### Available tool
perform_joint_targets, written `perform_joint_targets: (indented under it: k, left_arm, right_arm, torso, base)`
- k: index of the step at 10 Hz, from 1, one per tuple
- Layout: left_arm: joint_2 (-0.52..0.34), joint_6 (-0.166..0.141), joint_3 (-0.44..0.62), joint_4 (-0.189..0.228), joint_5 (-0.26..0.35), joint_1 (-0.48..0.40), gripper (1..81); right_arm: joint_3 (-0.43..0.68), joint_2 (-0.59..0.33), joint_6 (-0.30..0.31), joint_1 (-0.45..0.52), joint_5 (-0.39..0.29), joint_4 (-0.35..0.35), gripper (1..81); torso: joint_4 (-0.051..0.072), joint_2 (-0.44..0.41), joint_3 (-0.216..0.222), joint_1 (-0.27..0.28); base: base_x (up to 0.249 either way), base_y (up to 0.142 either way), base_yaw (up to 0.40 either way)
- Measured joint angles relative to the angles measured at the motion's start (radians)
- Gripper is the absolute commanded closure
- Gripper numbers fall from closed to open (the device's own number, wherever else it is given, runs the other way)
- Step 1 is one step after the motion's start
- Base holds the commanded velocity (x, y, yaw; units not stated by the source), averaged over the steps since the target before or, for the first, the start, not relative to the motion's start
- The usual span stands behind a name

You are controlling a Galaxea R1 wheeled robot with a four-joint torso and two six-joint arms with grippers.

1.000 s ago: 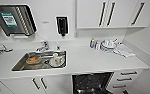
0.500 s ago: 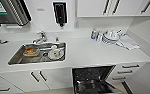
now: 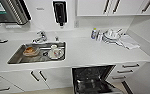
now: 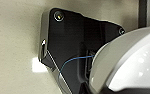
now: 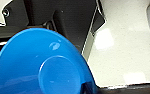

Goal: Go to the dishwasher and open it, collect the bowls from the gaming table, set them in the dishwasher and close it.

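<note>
facing the counter (image 3: 91,53), the robot carries a white bowl (image 4: 131,62) at the left wrist and a blue bowl (image 5: 38,65) at the right; finger state cannot be told. the dishwasher (image 3: 92,80) stands open below, ready for loading.

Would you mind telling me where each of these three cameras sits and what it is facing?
Head view: high on the robot, looking down at the white counter, sink and open dishwasher.
Left wrist view: on the left arm, facing a white bowl; the robot's dark plate shows.
Right wrist view: on the right arm, facing a blue bowl; dark robot parts show.
Shared: both wrist views show pale floor behind.
</note>
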Motion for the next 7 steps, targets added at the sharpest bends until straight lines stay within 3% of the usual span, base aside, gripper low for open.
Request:
perform_joint_targets:
  k: [3,7]
  left_arm:
    - [-0.076,-0.017,0.135,0.0,0.061,-0.098,81.1]
    - [-0.143,-0.022,0.272,0.0,0.186,-0.256,81.1]
  right_arm:
    - [0.008,0.0,0.0,0.003,0.002,0.0,81.1]
    - [0.015,-0.003,0.0,0.022,0.005,0.0,81.1]
  torso:
    - [0.0,0.0,-0.018,0.0]
    - [0.0,0.001,-0.139,0.001]
  base:
    - [0.0,0.0,0.0]
    - [0.0,0.0,0.0]
